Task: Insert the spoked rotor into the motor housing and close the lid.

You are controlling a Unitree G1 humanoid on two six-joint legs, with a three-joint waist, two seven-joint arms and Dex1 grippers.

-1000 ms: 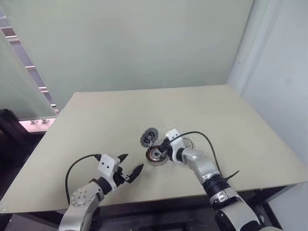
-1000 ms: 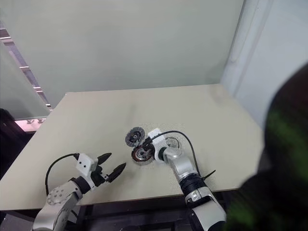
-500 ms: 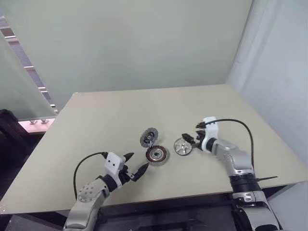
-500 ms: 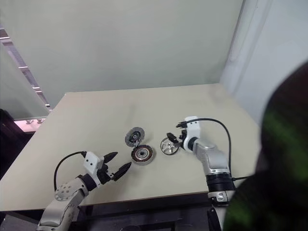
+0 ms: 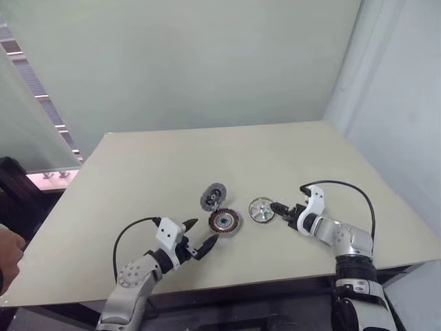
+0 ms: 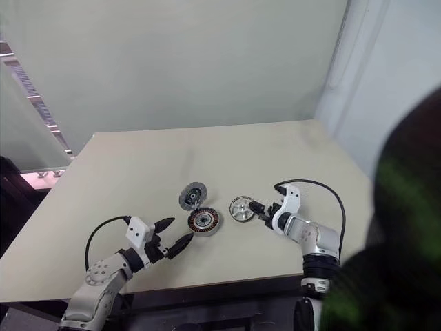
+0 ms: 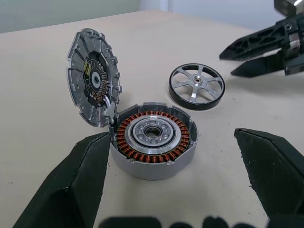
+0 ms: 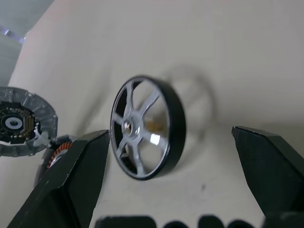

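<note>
The motor housing (image 5: 224,222) sits mid-table, its copper windings (image 7: 153,137) exposed. Its lid (image 5: 213,196) stands upright at the housing's far-left rim, ribbed inner face (image 7: 92,83) showing. To the right of the housing the spoked rotor (image 5: 261,209) lies flat on the table, silver spokes in a dark rim (image 7: 196,86). My left gripper (image 5: 200,233) is open just short of the housing on its near-left side, touching nothing. My right gripper (image 5: 280,210) is open and empty, tips pointing at the rotor (image 8: 145,127) from the right, a little short of it.
The beige table (image 5: 151,165) has bare room all around the parts; its near edge runs just behind both grippers. A person's hand (image 5: 7,252) shows at the far left, off the table. A dark blurred shape (image 6: 400,227) covers the right side of the right eye view.
My right gripper left the housing, swung right past the rotor, rolled over and opened. The left gripper crept slightly toward the housing. Housing, lid and rotor kept their places.
</note>
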